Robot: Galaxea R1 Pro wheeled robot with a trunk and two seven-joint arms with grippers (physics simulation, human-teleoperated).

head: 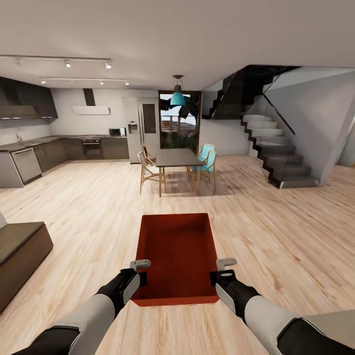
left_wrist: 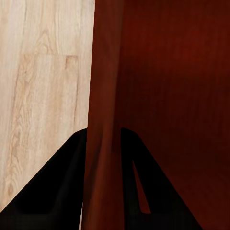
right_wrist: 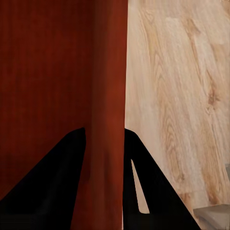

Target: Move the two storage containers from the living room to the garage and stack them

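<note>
From the head view, 1 orange-red rectangular thin-walled lidless storage container [head: 176,256] is held out in front of the robot, above a light wood-plank floor [head: 276,231]. Its inside is smooth and matte, darker red toward the bottom, with thin upright walls. The left gripper [head: 140,272] clamps the container's left wall near the closer corner, and the right gripper [head: 221,271] clamps the right wall at the matching spot; both have black bodies with pale grey pieces on top.

Beyond stands a dark rectangular dining table [head: 177,159] with wooden chairs [head: 148,170] on one side and teal chairs [head: 207,160] on the other, under a teal pendant lamp [head: 177,98]. A kitchen with dark cabinets [head: 64,150] and a steel fridge [head: 140,128] lines the far left wall. A grey staircase [head: 276,153] with dark trim rises at the right. A low dark brown block [head: 19,256] sits at the left edge.

In the left wrist view, the 2 black fingers [left_wrist: 57,191] straddle the thin red wall, closed against it, with grained pale planks on one side and the container's red interior on the other.

In the right wrist view, the black fingers [right_wrist: 52,187] pinch the opposite wall the same way, planks showing outside it.
</note>
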